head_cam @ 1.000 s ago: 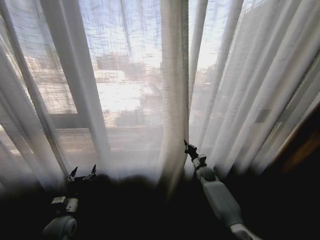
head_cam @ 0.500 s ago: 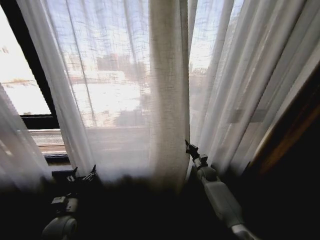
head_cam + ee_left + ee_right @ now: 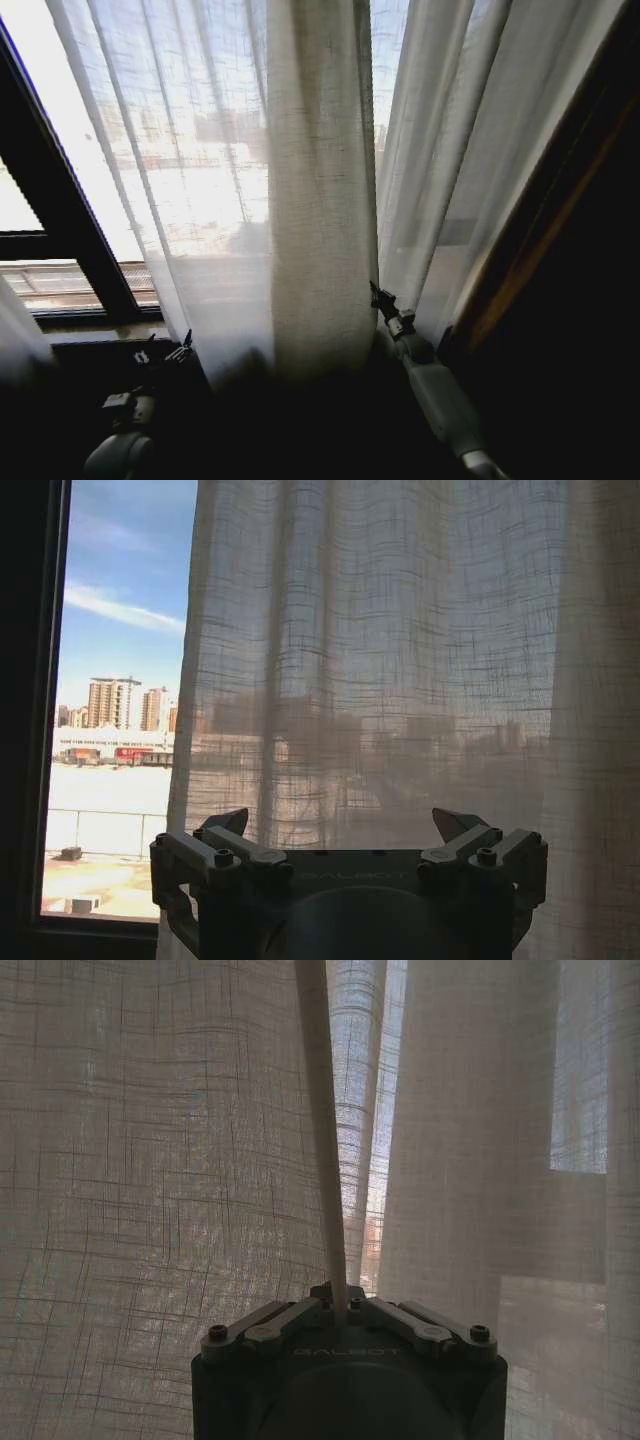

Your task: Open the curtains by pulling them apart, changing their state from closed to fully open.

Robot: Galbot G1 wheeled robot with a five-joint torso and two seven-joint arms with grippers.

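The curtains (image 3: 310, 200) hang as sheer white panels, gathered into a thick cream fold at the middle, with more pleats (image 3: 450, 150) to the right. My right gripper (image 3: 377, 294) is at the foot of that thick fold, shut on a narrow pleat (image 3: 325, 1160) that runs up from between its fingers (image 3: 300, 1317). My left gripper (image 3: 165, 348) stands open low at the left, apart from the fabric; its own view has the curtains (image 3: 400, 660) hanging just beyond its fingertips (image 3: 228, 823).
A dark window frame (image 3: 70, 220) and sill (image 3: 90, 325) are bare at the left, with open glass (image 3: 120, 680) beside the fabric edge. A dark wooden edge (image 3: 540, 230) slants down the right side. Another strip of white fabric (image 3: 15, 340) hangs at the far left.
The curtain's left edge has slid rightward, baring the window frame and glass. The fabric has bunched thicker in the middle. The right gripper keeps its hold and the left one has not moved.
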